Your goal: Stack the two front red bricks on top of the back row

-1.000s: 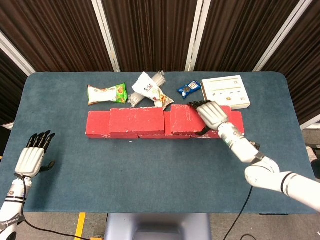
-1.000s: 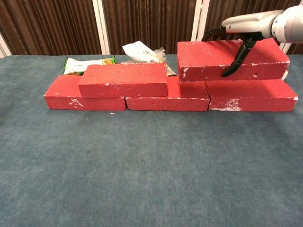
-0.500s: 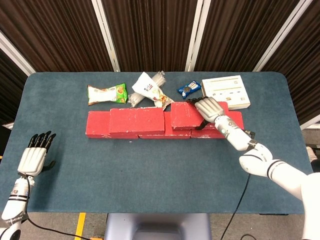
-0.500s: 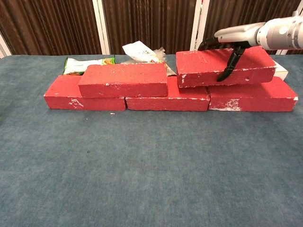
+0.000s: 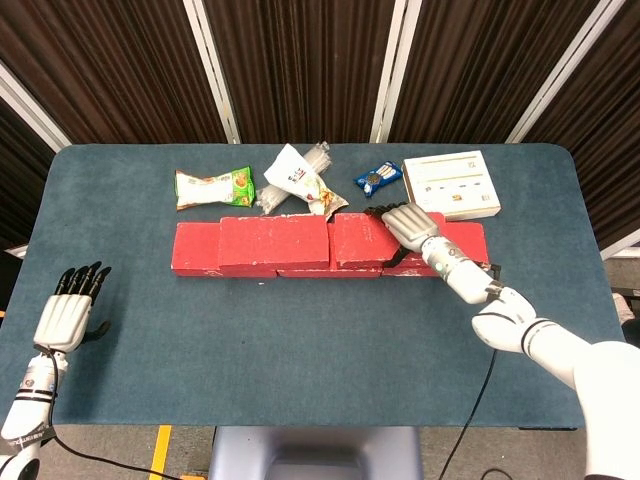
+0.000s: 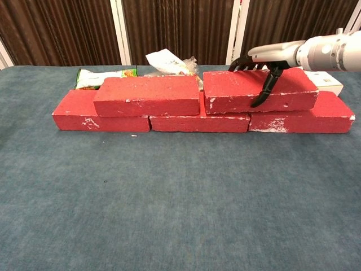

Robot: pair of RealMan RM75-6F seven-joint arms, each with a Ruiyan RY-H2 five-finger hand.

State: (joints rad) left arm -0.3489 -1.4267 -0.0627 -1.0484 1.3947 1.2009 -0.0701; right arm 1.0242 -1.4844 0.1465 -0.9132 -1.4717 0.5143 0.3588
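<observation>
Gripping the upper red brick — right robot hand, no legible writing anywhere.

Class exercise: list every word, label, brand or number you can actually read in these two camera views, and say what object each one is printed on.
None can be read.
Green snack packet: printing too blurred.
Blue packet: markings too small.
White box: faint lines of print, illegible.
White wrapper: print blurred.
Red bricks: only white scuffs, no lettering.
</observation>
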